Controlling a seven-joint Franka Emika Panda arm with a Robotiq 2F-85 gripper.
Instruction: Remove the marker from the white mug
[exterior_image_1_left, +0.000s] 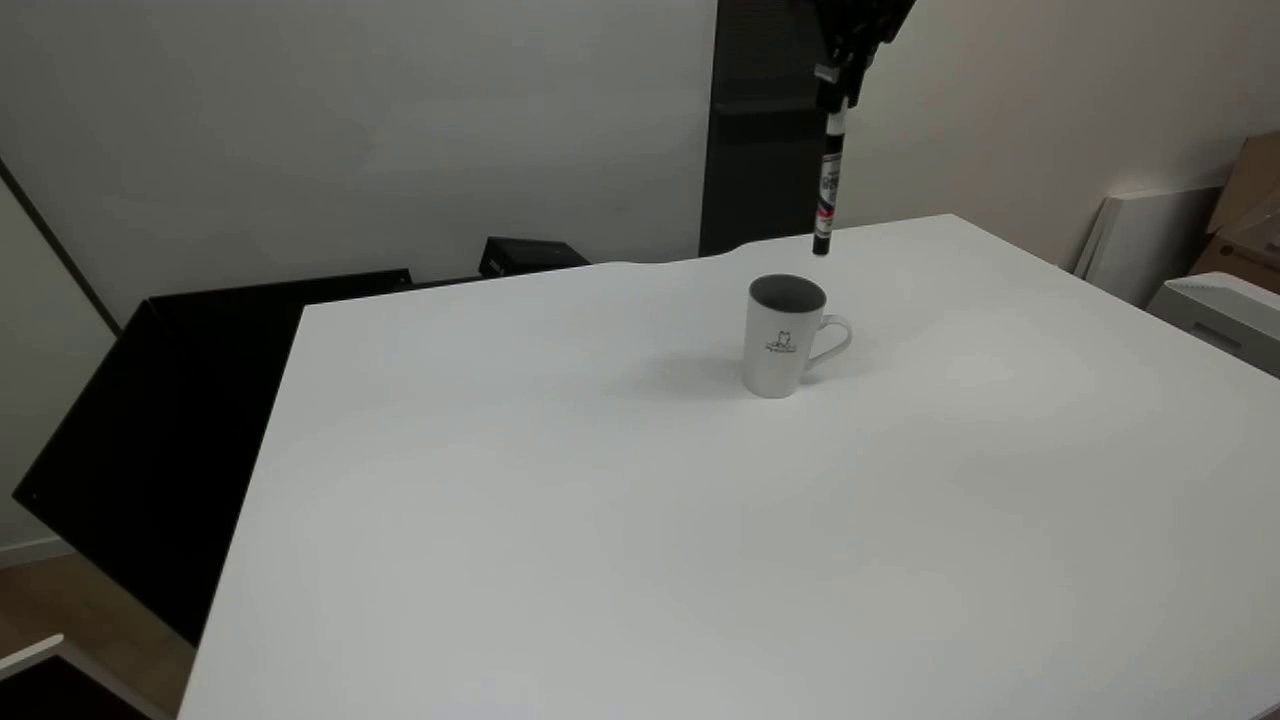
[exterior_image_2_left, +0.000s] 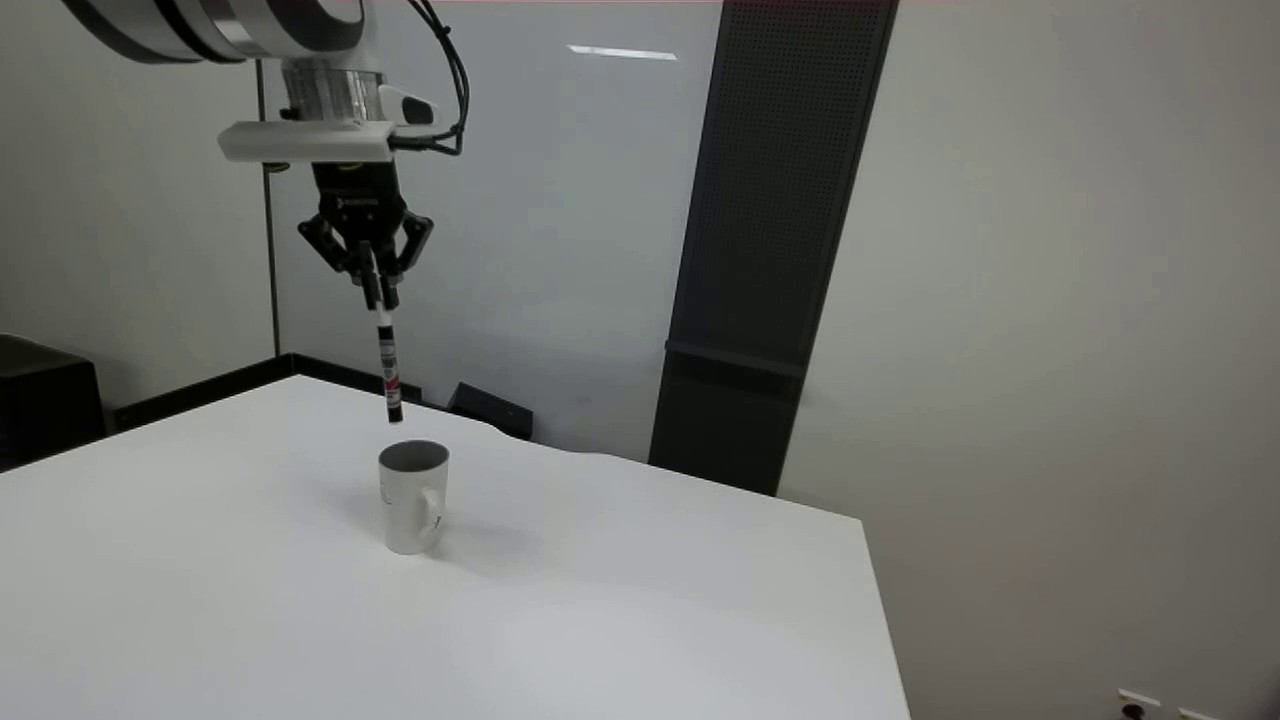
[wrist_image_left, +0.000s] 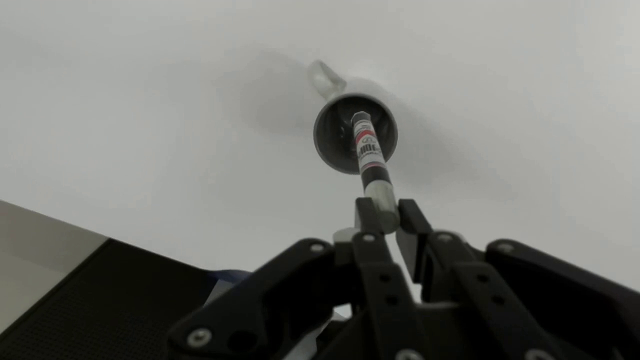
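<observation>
My gripper (exterior_image_1_left: 838, 98) is shut on the top end of the marker (exterior_image_1_left: 829, 190). The gripper (exterior_image_2_left: 380, 298) and the marker (exterior_image_2_left: 390, 365) also show in an exterior view. The marker hangs nearly upright, whitish with dark bands and a small red mark. Its lower tip is above the rim of the white mug and apart from it in both exterior views. The white mug (exterior_image_1_left: 772, 345) stands upright on the table, with a dark grey inside. In the wrist view, the marker (wrist_image_left: 370, 150) between the fingertips (wrist_image_left: 389, 214) overlaps the mug's opening (wrist_image_left: 327, 137).
The white table (exterior_image_1_left: 560, 530) has its far edge behind the mug. A dark panel (exterior_image_2_left: 770, 250) stands against the wall beyond it. A small black box (exterior_image_2_left: 490, 410) sits behind the far edge. A white box (exterior_image_1_left: 1220, 320) lies beyond a side edge.
</observation>
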